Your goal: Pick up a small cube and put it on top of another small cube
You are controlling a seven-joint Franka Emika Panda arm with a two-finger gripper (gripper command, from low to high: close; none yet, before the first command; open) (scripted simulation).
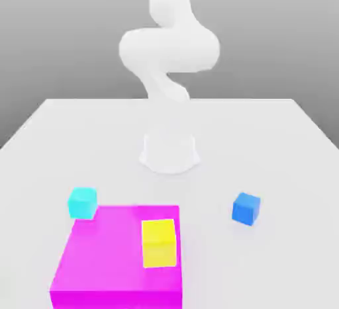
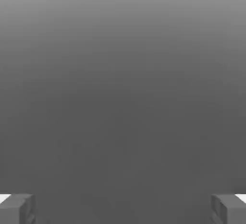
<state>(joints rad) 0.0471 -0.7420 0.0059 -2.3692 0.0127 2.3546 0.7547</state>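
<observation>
on the white desk (image 1: pixel 285 142), at the exterior view's left, a small cyan cube (image 1: pixel 82 202) stands just beside the far left corner of a big flat magenta block (image 1: pixel 106 255); i cannot tell if the two touch. the magenta block lies at the near edge of the desk. a yellow cube (image 1: pixel 159 243) sits on top of this block, near its right side. going more to the exterior view's right, a small blue cube (image 1: pixel 246 208) stands alone on the desk, well apart from the magenta block and from the yellow cube. behind all these things, near the middle of the desk, the white arm (image 1: pixel 169 53) rises from its round base (image 1: pixel 169 151) and bends upward out of the picture.

in the hand view, the claw (image 2: pixel 123 208) is released: its two grey fingertips (image 2: pixel 17 208) are far apart at the two sides, and nothing is between them, only a plain grey background.
</observation>
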